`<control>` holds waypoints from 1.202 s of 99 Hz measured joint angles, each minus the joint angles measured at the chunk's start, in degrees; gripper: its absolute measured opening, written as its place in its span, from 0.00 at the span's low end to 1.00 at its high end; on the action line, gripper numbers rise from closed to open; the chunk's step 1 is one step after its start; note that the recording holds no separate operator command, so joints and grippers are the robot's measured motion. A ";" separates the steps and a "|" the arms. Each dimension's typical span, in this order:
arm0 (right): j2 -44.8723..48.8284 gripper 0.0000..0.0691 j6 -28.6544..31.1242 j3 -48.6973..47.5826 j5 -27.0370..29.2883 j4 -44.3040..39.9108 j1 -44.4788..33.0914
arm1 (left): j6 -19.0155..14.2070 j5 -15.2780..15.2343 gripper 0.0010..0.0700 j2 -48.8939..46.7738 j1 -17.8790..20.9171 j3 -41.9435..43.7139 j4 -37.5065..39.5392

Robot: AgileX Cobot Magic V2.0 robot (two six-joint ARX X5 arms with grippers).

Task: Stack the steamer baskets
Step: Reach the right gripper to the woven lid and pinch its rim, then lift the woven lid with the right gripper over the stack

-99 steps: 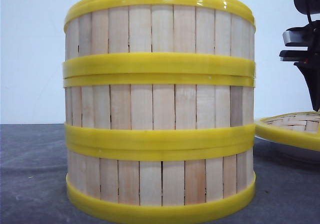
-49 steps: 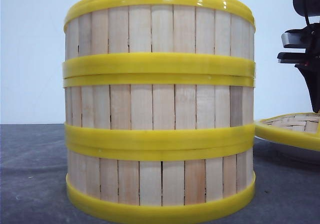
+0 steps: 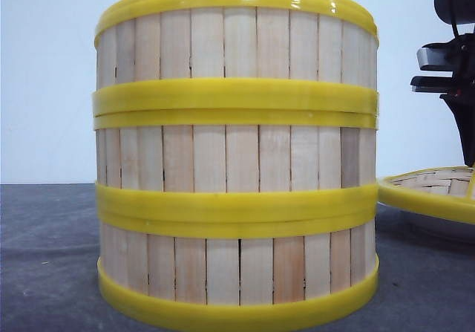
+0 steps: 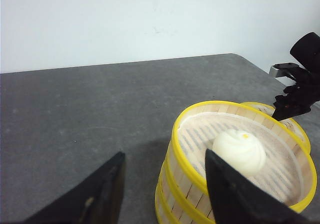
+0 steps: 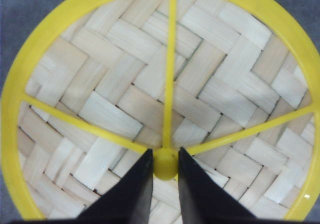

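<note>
Three steamer baskets (image 3: 237, 161) stand stacked in one column on the dark table. The top basket (image 4: 176, 144) is uncovered and holds a white bun (image 4: 239, 151). My left gripper (image 4: 164, 155) hangs open above the stack's edge, one finger over the basket and the other over the table, holding nothing. The flat woven lid (image 5: 100, 73) lies beside the stack, to the right in the front view. My right gripper (image 5: 165, 151) is shut on the lid's yellow knob (image 5: 165, 166) from above.
The lid (image 3: 430, 194) rests on something pale that is mostly hidden. The right arm (image 3: 449, 72) rises over it, close to the stack's right side. Grey table (image 4: 75, 108) stretches to the left of the stack, with a white wall behind.
The right arm has edged slightly to the left in the front view. The stack and the lid look unchanged.
</note>
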 joint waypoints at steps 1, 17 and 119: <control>-0.04 0.08 0.00 0.04 0.00 -0.11 0.00 | 0.00 0.00 0.42 0.00 0.00 0.00 0.02; -1.25 0.08 -0.13 3.19 -0.11 -4.26 0.00 | 0.00 0.00 0.42 0.00 0.00 0.00 0.02; -7.10 0.08 -2.86 37.73 -5.46 -21.11 32.26 | 0.02 0.02 0.42 0.00 0.00 0.00 0.15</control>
